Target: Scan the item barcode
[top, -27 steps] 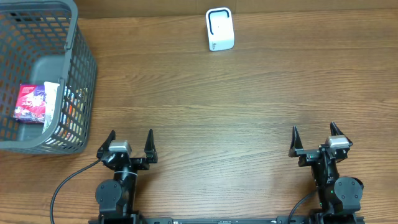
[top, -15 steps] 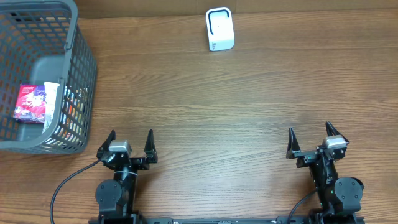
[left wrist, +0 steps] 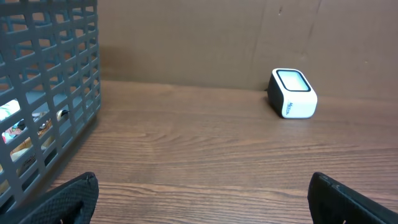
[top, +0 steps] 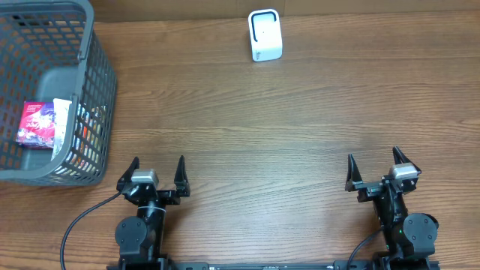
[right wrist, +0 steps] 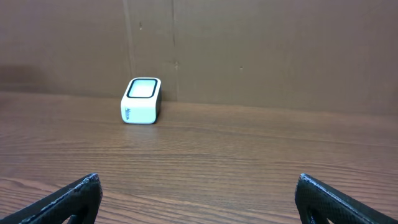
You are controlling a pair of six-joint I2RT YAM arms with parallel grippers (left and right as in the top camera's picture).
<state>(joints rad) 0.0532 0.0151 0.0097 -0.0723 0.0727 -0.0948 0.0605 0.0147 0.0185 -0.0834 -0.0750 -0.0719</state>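
Wooden table (top: 262,127); left tool (top: 158,162), right tool (top: 373,156) low, jaws spread wide.

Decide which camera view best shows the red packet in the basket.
Overhead: it looks down into the grey basket, so the red packet lies in plain sight. The left wrist view catches only coloured scraps through the mesh; the right wrist view misses it entirely.

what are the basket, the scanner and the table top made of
The basket: likely molded plastic, matte grey, with a uniform grid of holes. The scanner: probably hard plastic, a smooth white shell with a dark-rimmed window. The table: wood or wood-look laminate, low sheen; grain lines run across it.
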